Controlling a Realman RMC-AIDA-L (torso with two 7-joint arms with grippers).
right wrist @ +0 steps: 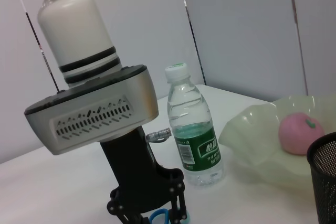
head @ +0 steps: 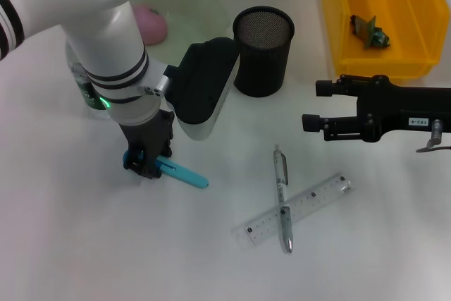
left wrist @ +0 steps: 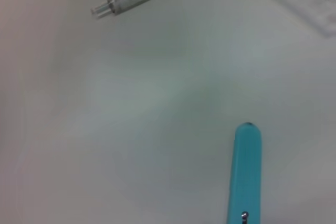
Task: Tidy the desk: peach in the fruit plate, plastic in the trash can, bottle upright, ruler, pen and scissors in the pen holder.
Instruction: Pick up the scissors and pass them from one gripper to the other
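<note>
Left hand lowered onto the white worktop, its fingers pinching the handle end of the blue scissors; the closed blue tip points away from it, toward the pen. In the left wrist view that tip lies flat on the worktop, with the pen's end and an edge of the ruler beyond it. Pen and clear ruler lie crossed on the worktop, pen on top, well apart from the scissors. Black mesh holder stands upright behind them, just beside the left arm's wrist housing. Bottle stands upright with its cap on, beside the pale green plate; the pink peach sits in the plate. Yellow bin at the far right holds a small dark green scrap. Right hand hangs level above the worktop in front of the bin, fingers spread, holding nothing.
</note>
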